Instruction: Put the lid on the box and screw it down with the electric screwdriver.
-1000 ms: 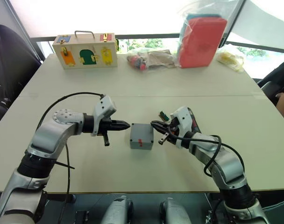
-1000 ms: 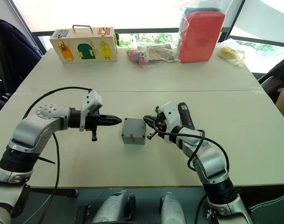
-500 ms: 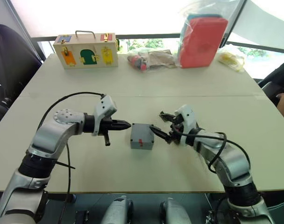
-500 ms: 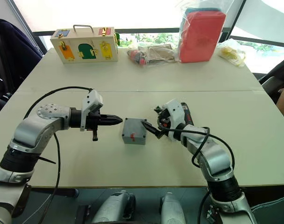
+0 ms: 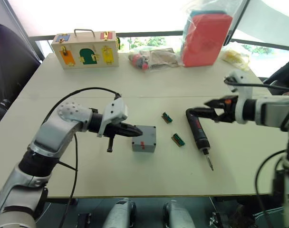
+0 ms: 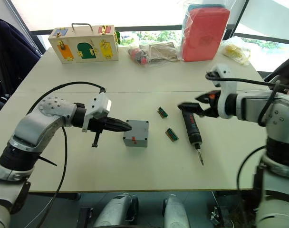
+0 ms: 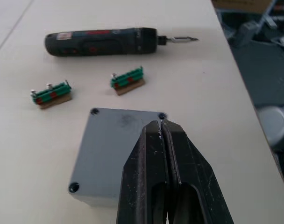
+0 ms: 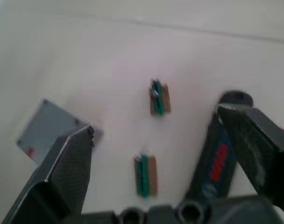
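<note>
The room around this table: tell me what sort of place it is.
Probably a robot test or training space beside large windows. A plain table carries practice props: a wooden latch box with coloured doors, bagged items, an electric screwdriver and a small grey junction box.

The table point(image 5: 87, 180) bears the box point(image 5: 144, 138), electric screwdriver point(image 5: 197, 135), green connectors point(image 5: 178, 139).

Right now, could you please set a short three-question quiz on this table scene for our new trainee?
1. True or false: the left hand is shut, its tips over the grey box.
2. How many small green connectors lie on the table?
3. The right hand is: A) shut on the screwdriver; B) open above the screwdriver's butt end; C) resting on the box.

Key: 1 true; 2 two; 3 B.
</note>
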Controlling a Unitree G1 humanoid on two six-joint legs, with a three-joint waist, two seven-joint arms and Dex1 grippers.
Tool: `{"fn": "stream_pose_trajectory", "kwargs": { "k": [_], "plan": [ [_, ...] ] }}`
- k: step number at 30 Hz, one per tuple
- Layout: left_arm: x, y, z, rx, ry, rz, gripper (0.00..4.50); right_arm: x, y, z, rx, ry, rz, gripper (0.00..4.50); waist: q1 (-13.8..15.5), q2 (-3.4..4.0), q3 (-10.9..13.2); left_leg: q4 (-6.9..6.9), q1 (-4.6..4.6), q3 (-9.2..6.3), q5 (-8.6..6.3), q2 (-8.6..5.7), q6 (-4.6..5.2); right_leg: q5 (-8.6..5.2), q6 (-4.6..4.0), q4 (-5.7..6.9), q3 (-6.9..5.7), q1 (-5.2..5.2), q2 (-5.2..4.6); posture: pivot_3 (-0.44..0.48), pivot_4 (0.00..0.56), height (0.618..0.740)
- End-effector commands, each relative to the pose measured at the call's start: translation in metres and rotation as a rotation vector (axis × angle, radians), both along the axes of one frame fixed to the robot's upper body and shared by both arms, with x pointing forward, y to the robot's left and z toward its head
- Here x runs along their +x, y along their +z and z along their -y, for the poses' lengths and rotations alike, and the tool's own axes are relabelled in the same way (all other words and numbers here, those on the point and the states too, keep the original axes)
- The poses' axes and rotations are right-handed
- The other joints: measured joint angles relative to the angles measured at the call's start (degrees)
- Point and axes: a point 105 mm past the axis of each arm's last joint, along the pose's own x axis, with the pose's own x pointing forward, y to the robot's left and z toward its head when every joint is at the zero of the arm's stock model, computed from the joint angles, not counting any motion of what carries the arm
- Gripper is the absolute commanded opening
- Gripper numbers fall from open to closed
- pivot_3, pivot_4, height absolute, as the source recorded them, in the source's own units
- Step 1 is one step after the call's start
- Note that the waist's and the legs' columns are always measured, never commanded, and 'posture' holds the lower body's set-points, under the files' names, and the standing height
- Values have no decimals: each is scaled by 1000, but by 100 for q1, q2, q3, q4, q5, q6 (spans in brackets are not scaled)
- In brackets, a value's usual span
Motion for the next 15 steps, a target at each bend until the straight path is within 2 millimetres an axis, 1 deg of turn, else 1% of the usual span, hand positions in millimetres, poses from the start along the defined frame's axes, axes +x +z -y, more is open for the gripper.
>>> {"fn": "stream_pose_trajectory", "kwargs": {
  "k": [1,3,5,9,15],
  "plan": [
    [-2,1,7,21,-49,68,0,3,-14,13,-51,-45,-123,4447,-13,-1,1,2,0,1,0,0,1,0,-3,-2,0,2,-2,0,150,740],
    [3,-1,9,25,-33,98,0,5,-22,19,-53,-70,-190,4447,-22,-3,2,10,-4,4,0,0,2,3,-6,-2,2,1,-4,0,150,740],
    [4,0,9,10,-19,100,0,6,-29,18,-59,-66,-239,4447,-21,-3,3,17,-8,4,1,1,3,4,-6,0,2,-1,-3,0,150,740],
    [3,-5,8,-3,8,89,0,12,-38,10,-73,-44,-301,4447,-32,-2,4,16,-22,3,1,2,3,16,15,3,1,-19,4,0,150,740],
    [1,-8,11,-39,46,81,0,21,-56,8,-138,-27,-368,4447,-32,-2,6,16,-25,3,1,3,3,16,16,4,-2,-20,11,0,150,740]
  ]
}}
